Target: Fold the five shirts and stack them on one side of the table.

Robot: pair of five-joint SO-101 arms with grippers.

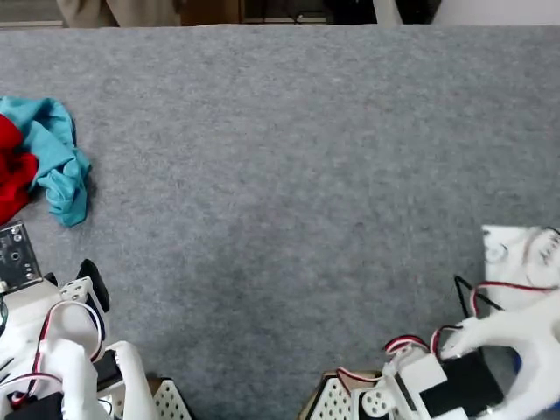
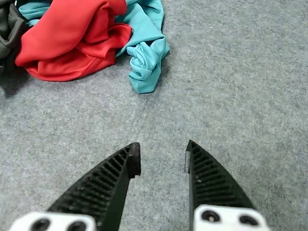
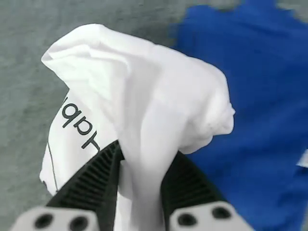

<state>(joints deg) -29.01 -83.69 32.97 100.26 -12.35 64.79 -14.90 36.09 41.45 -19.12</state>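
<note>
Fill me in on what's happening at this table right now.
Two robot arms are working on a shirt-folding job. The right claw is shut on a bunched white shirt, beside a blue shirt. The left claw is open and empty above the grey table, pointed toward a crumpled pile made up of a red shirt, a teal shirt and a dark garment. None of that pile is folded.

From my station I see a desk (image 1: pixel 289 175) covered edge to edge in grey, felt-like fabric under soft, even light, and past its far edge a thin strip of room: a brown wooden panel (image 1: pixel 210 10), a dark gap (image 1: pixel 324 10) and a white surface (image 1: pixel 499 10).
</note>
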